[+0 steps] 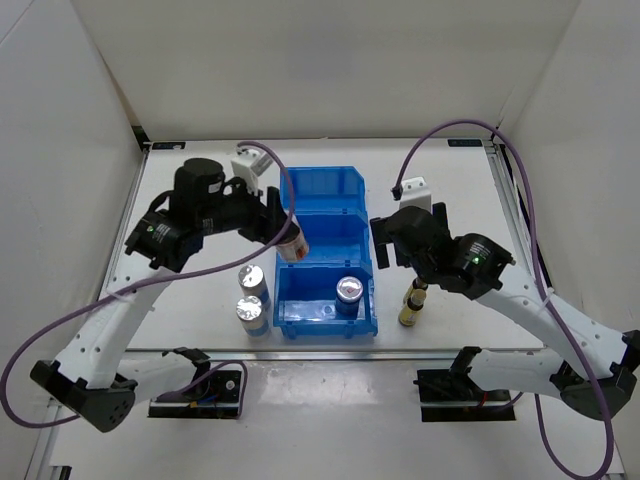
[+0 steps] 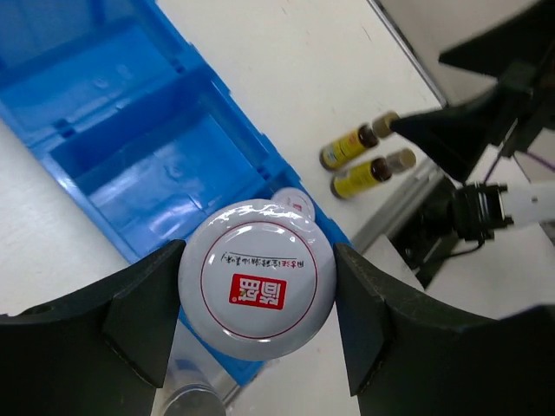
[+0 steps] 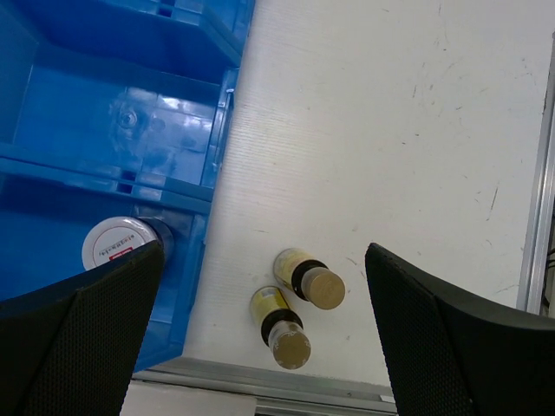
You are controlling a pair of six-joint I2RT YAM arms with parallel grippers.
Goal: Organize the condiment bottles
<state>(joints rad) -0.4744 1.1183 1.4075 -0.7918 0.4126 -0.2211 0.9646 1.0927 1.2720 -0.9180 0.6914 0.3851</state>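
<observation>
Plainly, our left pincer (image 2: 260,303) is closed partway on a red-and-white jar (image 2: 257,276), one finger pressed against each side of its white lid. That lid shows a thin red ring, a red square with white characters and an arc of small dark characters; we cannot read either. Under this pincer lies the left wall of the blue bin (image 1: 320,185), by its middle compartment, and the jar hangs clear of the tabletop (image 3: 390,130). Below and to the pincer's outer side stand two silver-capped shakers, one shaker (image 1: 252,280) just beside the other shaker (image 1: 250,312), outside the bin.

Our right pincer (image 3: 260,321) gapes fully open, holding and touching nothing. Beneath the gap between its fingers stand a first amber bottle (image 3: 308,279) and a second amber bottle (image 3: 279,328), close together, yellow labels too small to read. Beside its left finger a second jar (image 3: 120,244) sits in the bin's near compartment, its lid red-marked alike.
</observation>
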